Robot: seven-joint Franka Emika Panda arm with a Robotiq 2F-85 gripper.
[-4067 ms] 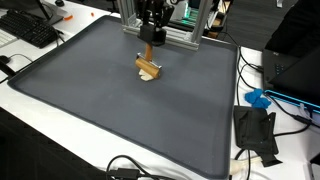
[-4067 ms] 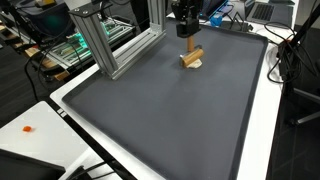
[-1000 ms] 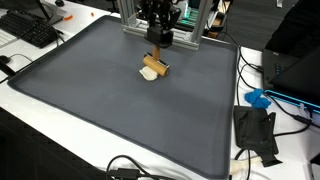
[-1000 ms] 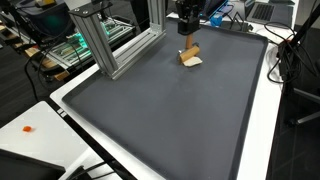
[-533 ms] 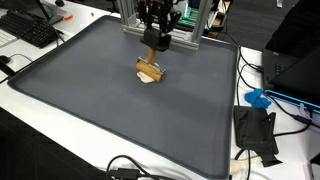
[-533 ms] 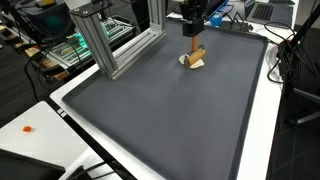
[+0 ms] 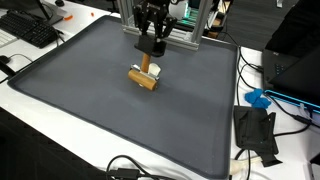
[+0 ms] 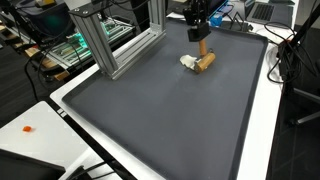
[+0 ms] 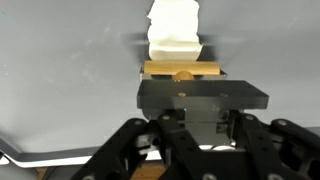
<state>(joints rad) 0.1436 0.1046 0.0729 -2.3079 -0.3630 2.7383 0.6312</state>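
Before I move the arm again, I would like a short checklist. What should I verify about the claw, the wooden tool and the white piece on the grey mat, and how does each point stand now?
1. The claw is shut on the wooden tool: ok, the jaws hold its upper end.
2. The tool stands upright: not ok, it leans in an exterior view.
3. The tool's lower end is on the grey mat: ok, it seems to rest there.
4. The white piece is free of the tool: cannot tell, as they lie against each other in the wrist view.
5. The claw is apart from the metal frame: ok, a gap shows between them.
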